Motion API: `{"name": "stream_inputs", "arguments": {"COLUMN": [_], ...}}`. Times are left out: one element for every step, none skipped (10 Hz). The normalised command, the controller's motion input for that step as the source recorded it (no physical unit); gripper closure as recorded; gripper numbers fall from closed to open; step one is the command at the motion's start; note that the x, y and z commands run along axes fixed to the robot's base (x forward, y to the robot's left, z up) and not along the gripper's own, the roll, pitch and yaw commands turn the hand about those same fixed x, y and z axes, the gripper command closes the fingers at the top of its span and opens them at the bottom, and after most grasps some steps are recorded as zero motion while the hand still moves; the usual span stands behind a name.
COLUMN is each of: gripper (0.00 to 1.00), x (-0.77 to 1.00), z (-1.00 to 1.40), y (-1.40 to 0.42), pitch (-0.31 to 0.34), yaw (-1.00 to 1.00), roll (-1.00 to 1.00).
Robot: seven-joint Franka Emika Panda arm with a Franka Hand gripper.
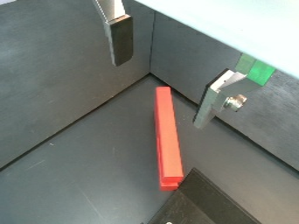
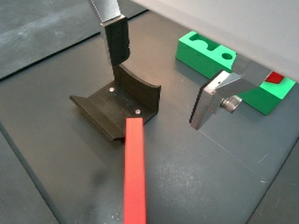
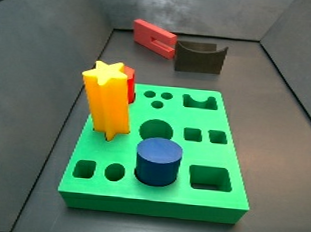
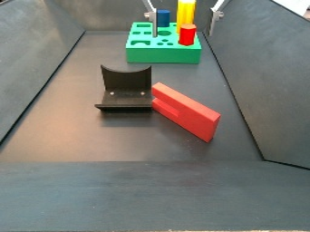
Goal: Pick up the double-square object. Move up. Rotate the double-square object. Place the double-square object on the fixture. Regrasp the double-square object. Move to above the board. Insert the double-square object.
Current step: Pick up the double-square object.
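Wrist views both show you the gripper point(image 1: 163, 66) with its jaws spread wide and nothing between them: the two silver fingers point(image 2: 115, 39) stand well apart and hang clear of the floor, touching no piece. You can see a screw head on the outside of one finger point(image 1: 237, 101).

Below that gap lies the double-square object point(image 1: 167, 136), a long red block resting on the dark floor, released. In a wrist view one end of it reaches the front edge of the fixture point(image 2: 117, 104), and you can see the fixture's curved notch facing upward. In a side view the red block point(image 4: 186, 111) lies at an angle just beside the fixture point(image 4: 125, 88), with one end against its side; whether it leans on it or only touches, you cannot tell.

The board point(image 3: 116, 145) sits well apart from both, and carries a yellow star point(image 3: 105, 100), a blue cylinder point(image 3: 158, 161) and a red piece point(image 3: 126, 83) behind the star.

You will find no brand, label or writing legible on any piece in these views.
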Motion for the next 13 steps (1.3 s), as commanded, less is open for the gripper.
{"name": "stream_inputs", "arguments": {"gripper": [0.00, 0.00, 0.00, 0.00, 0.00, 0.00, 0.00, 0.00, 0.00, 0.00, 0.00, 0.00, 0.00], "x": [0.00, -0.12, -0.05, 0.00, -0.01, -0.26, -0.28, 0.00, 0.00, 0.03, 0.21, 0.22, 0.19], "z": [-0.52, -1.00, -1.00, -1.00, -1.00, -0.96, -0.85, -0.64, -0.61, -0.74, -0.71, -0.73, -0.69], "y": [0.18, 0.43, 0.53, 0.55, 0.61, 0.55, 0.24, -0.15, -0.33, -0.34, 0.00, 0.03, 0.05], "pitch": [-0.070, -0.083, -0.110, -0.091, -0.084, -0.157, -0.039, 0.000, 0.000, -0.064, -0.006, 0.000, -0.007], "yaw": [0.00, 0.37, 0.56, 0.57, 0.50, 0.55, 0.79, 0.78, 0.71, 0.53, 0.16, 0.00, 0.00], "roll": [-0.21, 0.00, 0.00, 0.00, 0.00, 0.00, -0.07, -0.05, 0.00, -0.03, -0.04, -0.05, -0.07]}}
